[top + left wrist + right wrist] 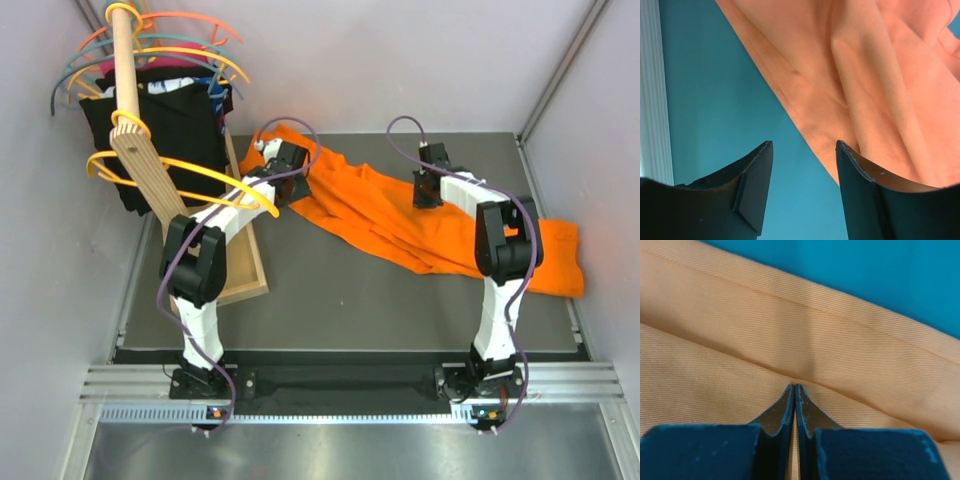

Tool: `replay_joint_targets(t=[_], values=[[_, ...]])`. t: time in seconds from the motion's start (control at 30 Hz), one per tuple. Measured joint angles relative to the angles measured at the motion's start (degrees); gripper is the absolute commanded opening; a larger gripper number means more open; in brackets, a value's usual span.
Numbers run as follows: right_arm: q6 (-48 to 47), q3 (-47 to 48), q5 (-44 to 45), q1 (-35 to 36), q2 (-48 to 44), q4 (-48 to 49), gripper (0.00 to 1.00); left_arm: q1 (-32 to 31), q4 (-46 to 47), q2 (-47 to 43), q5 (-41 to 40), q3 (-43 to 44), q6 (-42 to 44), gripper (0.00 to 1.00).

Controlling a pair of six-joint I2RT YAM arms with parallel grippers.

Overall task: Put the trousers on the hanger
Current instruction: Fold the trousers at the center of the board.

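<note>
Barely begun: the trousers (400, 215) lie on the worktop (350, 300), the hanger (195, 167) on its wooden rack (125, 70). Right tool (795, 387) pinches a fold; left tool (805, 145) hovers open at the hem.

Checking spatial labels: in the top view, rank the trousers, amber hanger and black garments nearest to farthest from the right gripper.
1. trousers, under the right gripper.
2. hanger, left of centre.
3. black garments, far left, on the rack.

trousers (380, 215): matt twill-weave cloth | hanger (222, 176): smooth plastic | rack pole (125, 60): bare pale wood
</note>
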Motion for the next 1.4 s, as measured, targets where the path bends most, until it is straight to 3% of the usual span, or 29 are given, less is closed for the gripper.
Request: replay_joint_targets(t=[0.4,0.7,0.77,0.8,0.83,0.9,0.97,1.1,1.2,1.3,1.4], values=[[-0.2,7.3,7.8,-0.6,-2.6,-0.3,0.00,0.0,-2.2,-0.7,1.3,-1.9,-2.8,0.58],[-1.3,15.3,10.3,-2.0,3.3,1.5,0.00,0.5,-2.8,-3.1,6.8,-5.3,-5.3,0.58],[-1.6,15.0,9.9,-2.3,4.4,1.4,0.17,1.0,-2.7,-3.3,8.1,-5.3,-5.4,0.58],[-1.7,14.2,9.2,-2.4,4.5,1.4,0.29,1.2,-2.7,-3.3,8.6,-5.3,-5.4,0.58],[-1.8,13.6,8.6,-2.4,4.5,1.1,0.49,1.4,-2.7,-3.3,9.0,-5.2,-5.4,0.58],[-2.0,12.7,7.5,-2.6,4.4,0.5,0.68,1.9,-2.7,-3.3,9.8,-5.2,-5.6,0.58],[-1.9,11.4,6.8,-2.7,3.8,0.1,0.78,2.5,-2.7,-3.3,10.3,-5.0,-5.5,0.59],[0.4,3.9,3.7,-4.7,-1.7,-1.5,0.84,3.7,-2.9,-2.1,10.9,-1.7,-3.2,0.59],[0.7,0.8,2.9,-7.5,-6.1,-3.2,0.84,4.3,-2.1,2.8,10.8,7.4,0.3,0.59],[0.9,0.1,4.0,-10.3,-10.0,-4.6,0.82,4.4,0.9,5.5,9.6,11.9,3.2,0.60],[2.0,-1.4,4.2,-13.0,-13.3,-4.6,0.71,4.5,3.2,7.0,8.5,13.1,4.5,0.55]])
